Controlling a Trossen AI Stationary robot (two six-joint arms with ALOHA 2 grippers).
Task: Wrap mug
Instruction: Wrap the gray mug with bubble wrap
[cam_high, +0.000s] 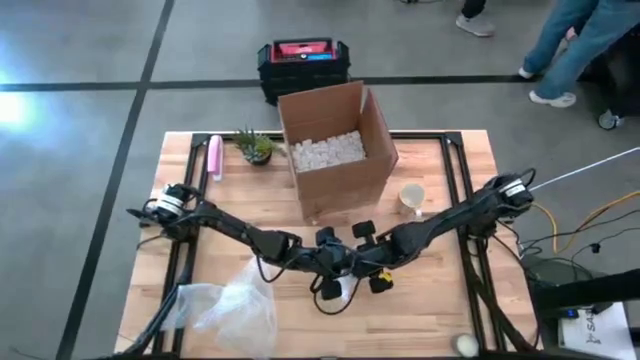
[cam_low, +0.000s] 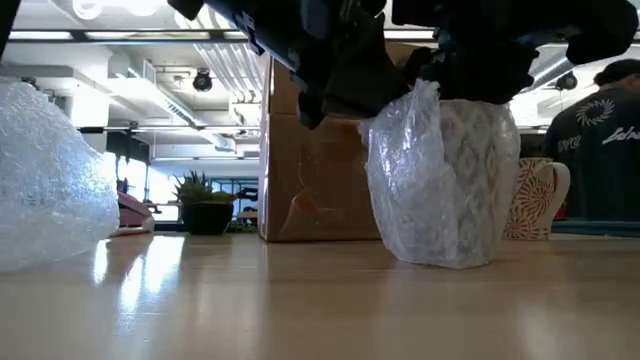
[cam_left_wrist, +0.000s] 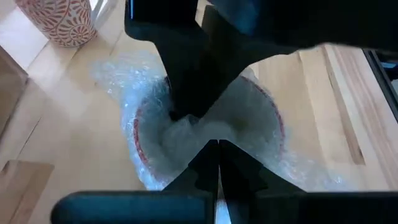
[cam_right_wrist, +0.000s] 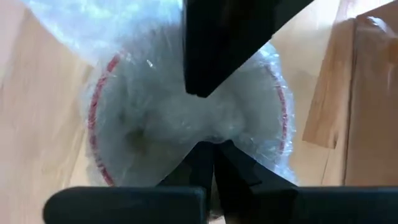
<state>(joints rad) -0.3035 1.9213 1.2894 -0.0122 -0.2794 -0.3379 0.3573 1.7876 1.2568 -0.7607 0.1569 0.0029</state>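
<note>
A mug with a pale pattern and a red rim stands upright on the table's near middle, sheathed in clear bubble wrap. The wrap's top is gathered into the mug's mouth. Both grippers meet over that mouth, pointing down. My left gripper comes from the table's left and my right gripper from its right. In the high view they cover most of the mug. Both are shut in the gathered wrap. My left gripper has its shut fingertips in the gathered bubble wrap at the middle of the mug's mouth, coming from above. Whether a fold lies between the tips is hidden by the fingers themselves. The mug stays upright on the table. My right gripper meets the same bunch of wrap from above, fingertips shut, opposite the left gripper. The wrap is puckered toward the tips. In the low view an edge of it rises in a peak to the grippers.
A second, red-patterned mug stands to the right of the open cardboard box of packing peanuts. A loose bubble wrap sheet lies near left. A small plant and a pink object sit at the far left.
</note>
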